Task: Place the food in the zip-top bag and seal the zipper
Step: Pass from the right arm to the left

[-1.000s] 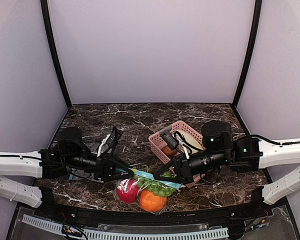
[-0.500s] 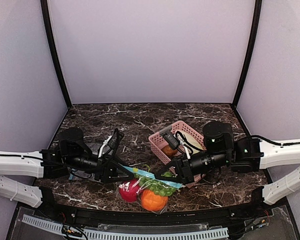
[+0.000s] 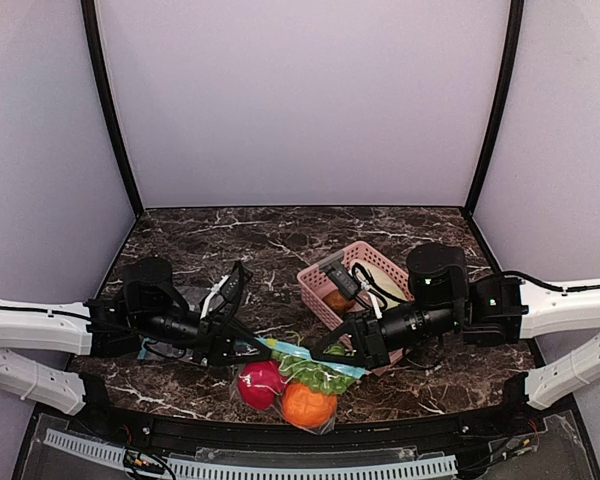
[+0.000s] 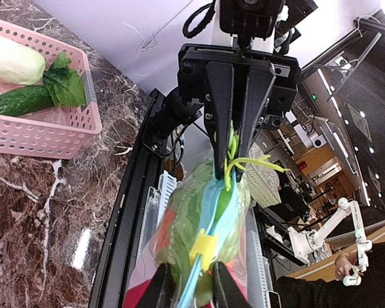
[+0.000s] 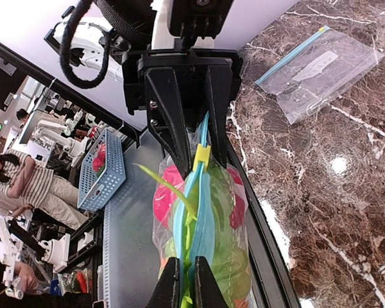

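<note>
zipper [image 5: 199, 212] ends hidden by fingers [image 5: 170, 289], food [image 3: 307, 403] blurred behind bag [image 5: 159, 221]

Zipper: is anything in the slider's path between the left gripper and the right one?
Yes. A green stem pokes out through the zipper between the yellow slider and the right gripper; it may jam the seal.

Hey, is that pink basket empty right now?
No, the pink basket holds a white vegetable and a green leafy one.
</note>
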Robot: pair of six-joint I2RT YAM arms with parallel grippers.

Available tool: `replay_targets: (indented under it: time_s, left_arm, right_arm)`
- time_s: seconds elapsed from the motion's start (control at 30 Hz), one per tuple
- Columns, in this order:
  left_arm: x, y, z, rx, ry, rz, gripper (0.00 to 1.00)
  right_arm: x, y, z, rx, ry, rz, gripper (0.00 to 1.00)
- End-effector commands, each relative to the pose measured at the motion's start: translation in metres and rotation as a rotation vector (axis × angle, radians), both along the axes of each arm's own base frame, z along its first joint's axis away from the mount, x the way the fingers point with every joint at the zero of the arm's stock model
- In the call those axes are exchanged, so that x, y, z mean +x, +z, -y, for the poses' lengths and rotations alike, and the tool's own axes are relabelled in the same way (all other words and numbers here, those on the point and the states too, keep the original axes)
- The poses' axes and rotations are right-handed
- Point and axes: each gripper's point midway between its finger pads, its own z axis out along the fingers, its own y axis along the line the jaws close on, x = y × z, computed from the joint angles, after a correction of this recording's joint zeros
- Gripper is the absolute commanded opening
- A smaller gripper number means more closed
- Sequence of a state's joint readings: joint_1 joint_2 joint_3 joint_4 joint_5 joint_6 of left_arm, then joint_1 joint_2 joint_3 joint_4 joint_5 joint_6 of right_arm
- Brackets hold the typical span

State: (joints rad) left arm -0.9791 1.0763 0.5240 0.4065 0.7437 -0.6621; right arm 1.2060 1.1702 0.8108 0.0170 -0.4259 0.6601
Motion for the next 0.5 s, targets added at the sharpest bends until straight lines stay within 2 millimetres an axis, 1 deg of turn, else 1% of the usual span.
replay_targets:
  time_s: [0.0, 0.03, 0.07, 0.17, 0.2, 0.27, 0.33, 0.47]
  left_arm:
    - [-0.006, -0.002, -0.001, -0.004, -0.037, 0.0, 0.16]
    - [-0.007, -0.001, 0.0, -0.006, -0.044, 0.0, 0.13]
    - [-0.007, -0.001, 0.0, -0.007, -0.052, -0.001, 0.12]
    - [-0.009, 0.003, 0.003, -0.015, -0.073, 0.002, 0.07]
    - [-0.01, 0.002, 0.004, -0.011, -0.081, -0.003, 0.05]
    - [-0.01, 0.004, 0.005, -0.013, -0.094, -0.001, 0.03]
    - [-0.011, 0.005, 0.007, -0.015, -0.105, -0.001, 0.02]
    - [-0.011, 0.008, 0.009, -0.018, -0.114, 0.002, 0.01]
  right_arm:
    - [0.007, 0.019, -0.004, 0.069, -0.017, 0.031, 0.12]
    - [0.008, 0.02, -0.006, 0.065, -0.013, 0.036, 0.2]
    - [0.009, 0.02, -0.007, 0.062, -0.011, 0.042, 0.28]
    - [0.011, 0.022, -0.014, 0.057, 0.004, 0.061, 0.47]
    - [0.012, 0.023, -0.018, 0.056, 0.012, 0.067, 0.51]
    - [0.013, 0.023, -0.024, 0.053, 0.033, 0.074, 0.56]
    - [0.014, 0.023, -0.03, 0.05, 0.054, 0.08, 0.58]
    - [0.014, 0.021, -0.041, 0.047, 0.096, 0.077, 0.57]
